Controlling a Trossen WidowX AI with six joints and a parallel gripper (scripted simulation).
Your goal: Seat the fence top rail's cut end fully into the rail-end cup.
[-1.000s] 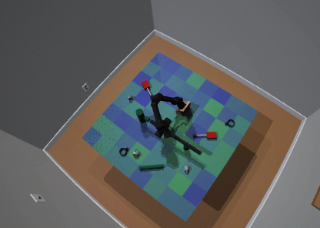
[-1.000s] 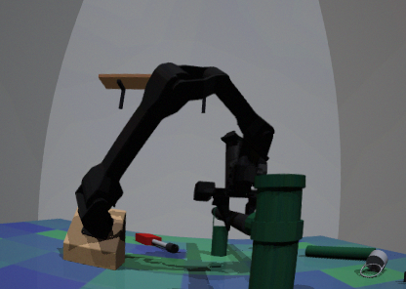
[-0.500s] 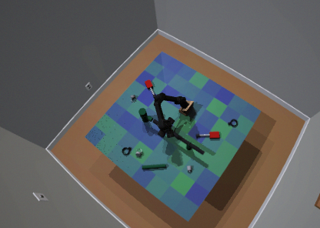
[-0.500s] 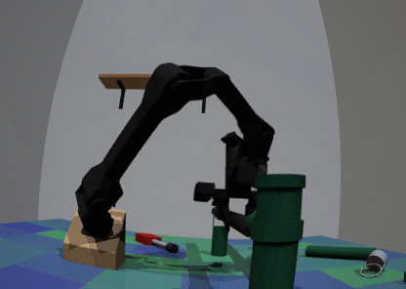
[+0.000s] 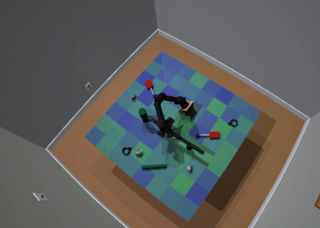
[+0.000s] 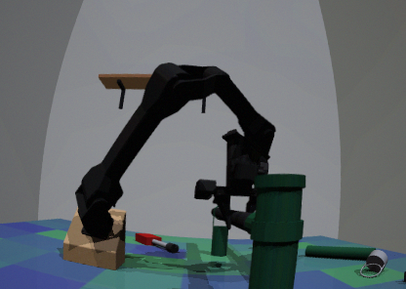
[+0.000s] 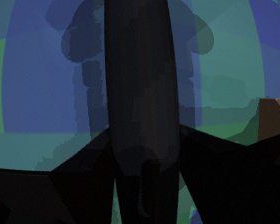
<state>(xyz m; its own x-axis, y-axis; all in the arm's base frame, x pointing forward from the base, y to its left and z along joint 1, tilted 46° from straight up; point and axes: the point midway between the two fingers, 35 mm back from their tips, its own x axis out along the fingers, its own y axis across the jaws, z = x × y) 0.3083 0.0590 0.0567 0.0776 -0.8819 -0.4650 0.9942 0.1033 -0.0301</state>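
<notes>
Rail: the dark fence top rail (image 5: 188, 144) (image 6: 238, 218) (image 7: 141, 75) is up off the surface (image 5: 184, 183) (image 6: 29, 265), between the big post (image 5: 143, 113) (image 6: 278, 258) and a shorter green post (image 5: 188, 146) (image 6: 220, 241).
Long axis: roughly level; from above it runs from the lower right to the upper left, one end aimed at the big post and the other reaching out past the shorter post.
Axis at the wrist: up and down the view, between the fingers.
Gripper: the gripper (image 5: 165, 128) (image 6: 239, 214) (image 7: 140, 131) is closed on the rail, between the two posts and nearer the big one.
Rail-end cup: the green end cup (image 5: 150, 119) (image 6: 250, 224) sits at the big post's side, facing the rail; how deep the rail's end goes cannot be told, as gripper and cup hide the joint.
Band: the brace band (image 6: 277, 230) rings the big post below its post cap (image 6: 280, 181), with a stretch of post between.
Loop cap: the loop cap (image 6: 215, 212) is atop the shorter post, around the rail.
Loose fitting: a grey fitting (image 5: 139, 153) (image 6: 376, 260) lies near a green tube (image 5: 154, 166) (image 6: 339, 252); its inside is too small to read.
</notes>
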